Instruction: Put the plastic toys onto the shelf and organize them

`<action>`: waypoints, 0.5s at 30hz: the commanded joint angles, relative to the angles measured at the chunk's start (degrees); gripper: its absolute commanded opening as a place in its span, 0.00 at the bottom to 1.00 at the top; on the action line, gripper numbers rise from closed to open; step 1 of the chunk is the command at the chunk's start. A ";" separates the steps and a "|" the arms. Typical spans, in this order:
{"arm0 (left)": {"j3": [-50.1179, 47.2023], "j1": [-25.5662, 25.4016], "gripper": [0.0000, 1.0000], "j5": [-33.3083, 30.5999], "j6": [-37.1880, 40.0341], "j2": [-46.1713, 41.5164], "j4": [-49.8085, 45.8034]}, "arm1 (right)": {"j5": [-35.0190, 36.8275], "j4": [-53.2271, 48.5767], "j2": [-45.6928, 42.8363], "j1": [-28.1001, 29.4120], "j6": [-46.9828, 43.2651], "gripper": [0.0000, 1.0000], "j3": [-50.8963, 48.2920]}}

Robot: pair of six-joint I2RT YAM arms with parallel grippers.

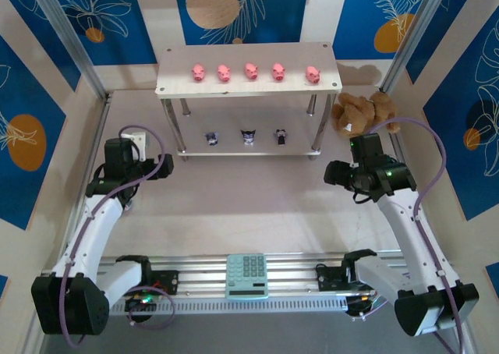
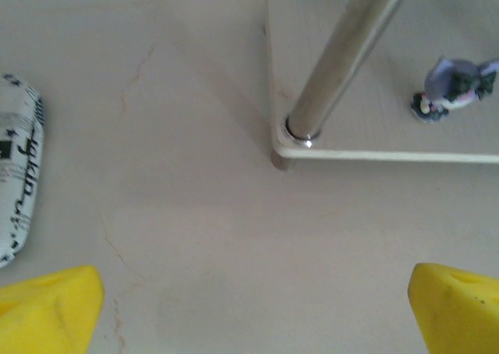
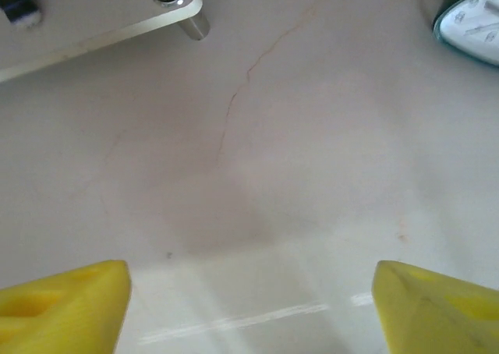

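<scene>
You look finished, as far as I can judge. All five pigs (image 1: 251,72) stand in an evenly spaced row, running 9 to 3 o'clock, on the top board of the shelf (image 1: 175,85), which sits at 12 o'clock on the table (image 1: 249,206). The three figurines (image 1: 248,137) line up on the lower level beneath them, so I see nothing left for you to place. The pigs are small, rounded and pink. The figurines are dark purple-black with pale faces. The left gripper (image 2: 251,311) holds its yellow fingers spread wide with nothing between them. The right gripper (image 3: 249,307) is likewise wide apart and empty over the table.
</scene>
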 commanded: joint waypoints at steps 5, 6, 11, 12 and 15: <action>-5.52 0.66 1.00 -8.41 2.41 -1.18 15.10 | -6.37 5.67 -0.77 -2.07 1.32 0.98 -1.78; -7.20 0.64 1.00 -10.07 2.33 -1.13 18.32 | -6.29 6.16 -0.61 -2.23 1.25 0.99 -2.21; -18.84 0.64 1.00 -8.07 3.06 3.00 42.54 | -5.67 7.28 0.95 -2.36 1.39 1.00 -3.07; -20.87 0.64 1.00 -6.37 3.40 5.22 47.81 | -5.56 7.42 1.08 -2.38 1.70 1.00 -3.16; -24.07 0.59 1.00 -4.05 2.81 12.65 58.83 | -5.27 7.20 0.81 -2.42 2.11 0.99 -3.01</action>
